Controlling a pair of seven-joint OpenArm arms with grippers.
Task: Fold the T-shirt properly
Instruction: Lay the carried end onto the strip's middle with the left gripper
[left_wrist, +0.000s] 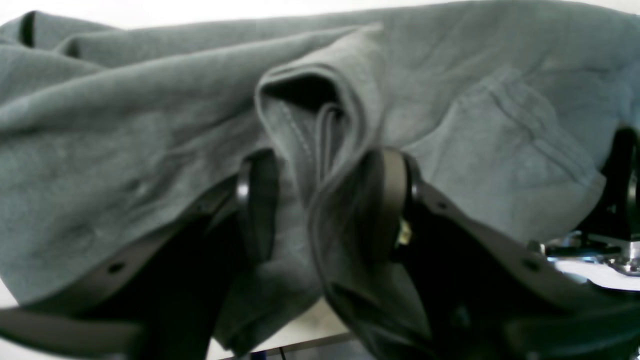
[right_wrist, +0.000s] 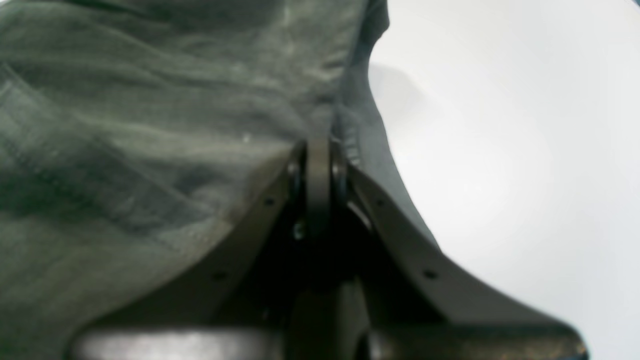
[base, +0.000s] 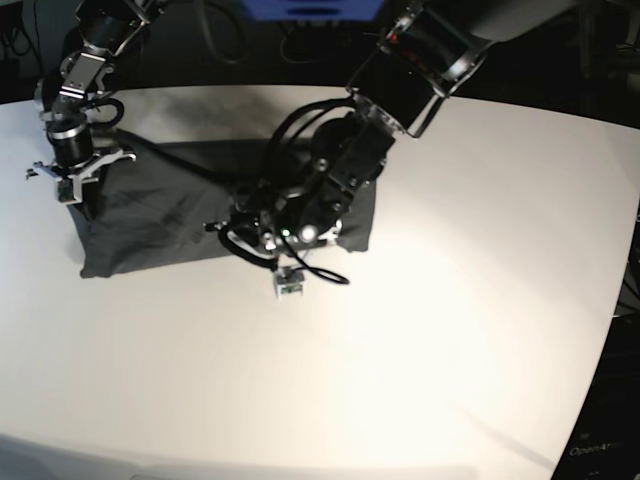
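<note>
Your left gripper (left_wrist: 325, 200) has its jaws apart, with a bunched fold of the T-shirt (left_wrist: 150, 150) standing up between them. The cloth drapes over the inner face of one finger (left_wrist: 387, 200) and sits just beside the other; you cannot tell if it is truly gripped or only lying there. More fabric spreads out ahead of this gripper and to both sides, wrinkled, with a stitched hem showing off to one side.

Your right gripper (right_wrist: 318, 150) has its jaws pressed together, clamped on the T-shirt's edge. The fabric runs away from the fingertips ahead and to one side, and bare white table (right_wrist: 525, 150) lies on the other side.

In the base view the T-shirt (base: 160, 215) lies as a dark, roughly rectangular heap on the white table (base: 450, 330). The right gripper (base: 72, 185) sits at one end of the garment. The left gripper (base: 250, 232) is low over the near edge toward the other end, partly hidden by its own arm.
</note>
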